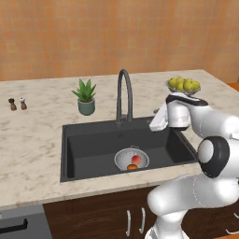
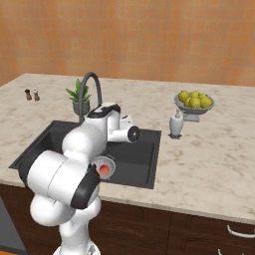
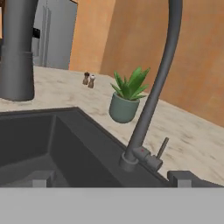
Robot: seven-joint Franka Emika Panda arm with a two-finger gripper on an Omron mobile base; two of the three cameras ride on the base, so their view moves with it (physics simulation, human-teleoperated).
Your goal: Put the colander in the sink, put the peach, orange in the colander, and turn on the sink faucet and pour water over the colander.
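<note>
A: Which items are found, from left to right, in the left base view?

B: Two small brown shakers [image 1: 17, 103] are set on the beige marbled counter [image 1: 32, 140] at 9 o'clock. A green spiky plant in a grey-green pot [image 1: 86, 97] is placed at 11 o'clock of the large rectangular dark charcoal sink [image 1: 79, 149]. The tall dark grey gooseneck sink faucet [image 1: 123, 95] is mounted at the basin's 12 o'clock edge. The round silver-grey perforated metal colander [image 1: 131, 159] is seated on the basin floor; the small pinkish-red peach [image 1: 136, 159] and the small bright orange fruit [image 1: 132, 167] are held inside it, the orange at 6 o'clock of the peach. A stemmed bowl of yellow-green fruit [image 1: 183, 86] is located at 2 o'clock.

A: What is the state of the pincer?

B: The two-finger gripper [image 3: 109, 178] is seen in the hand view with its tips spread wide. Nothing is gripped. It is positioned near the faucet's base, with the small side lever [image 3: 162, 148] at 1 o'clock.
</note>
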